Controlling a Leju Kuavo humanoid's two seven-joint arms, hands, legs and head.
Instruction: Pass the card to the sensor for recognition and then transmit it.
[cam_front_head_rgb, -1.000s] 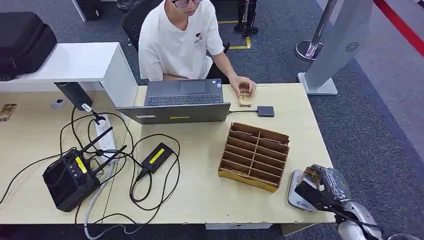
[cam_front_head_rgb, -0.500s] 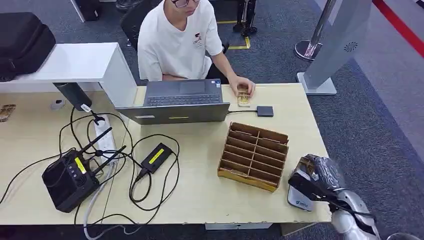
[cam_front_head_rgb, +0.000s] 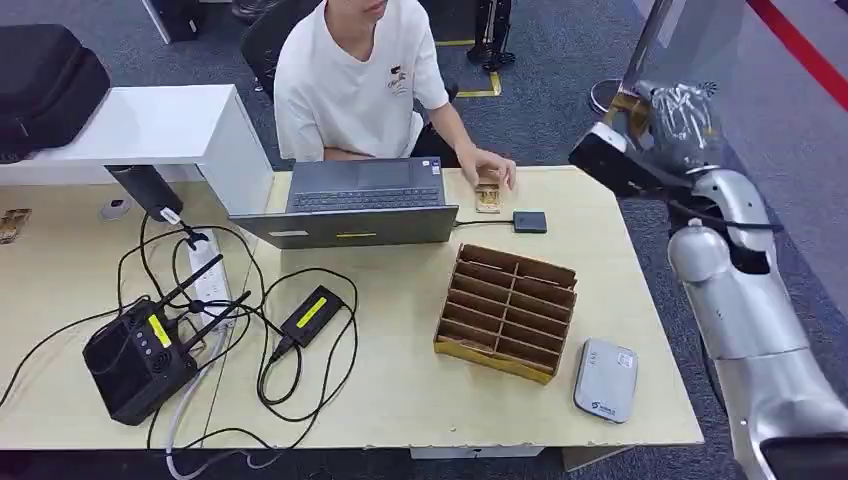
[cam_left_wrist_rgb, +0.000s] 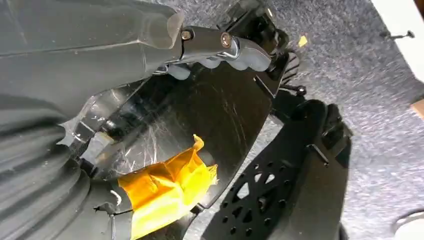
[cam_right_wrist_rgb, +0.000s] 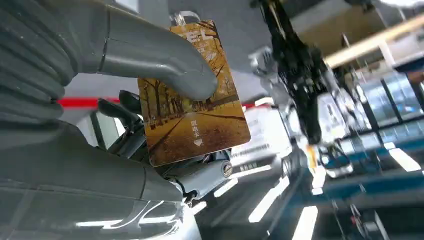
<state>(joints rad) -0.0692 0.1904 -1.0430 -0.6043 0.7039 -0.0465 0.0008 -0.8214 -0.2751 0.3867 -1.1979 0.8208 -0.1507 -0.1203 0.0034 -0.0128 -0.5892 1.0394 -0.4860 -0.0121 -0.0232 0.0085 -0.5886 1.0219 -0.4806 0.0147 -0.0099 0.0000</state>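
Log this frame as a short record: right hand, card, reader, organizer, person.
right hand: raised beyond the table's far right corner, pinching the card
card: yellow autumn-avenue card, under the thumb
reader: grey rounded card reader, at the table's near right corner
organizer: brown slotted wooden box, left of the reader
person: white T-shirt, hand resting on another card by the laptop

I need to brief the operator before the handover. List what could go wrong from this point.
1. The right robot hand holds the card by one part under its thumb, most of it sticking out, so it may slip during a fast swing.
2. The hand is raised beyond the table's far right corner, away from the person's hand; the handover may miss.
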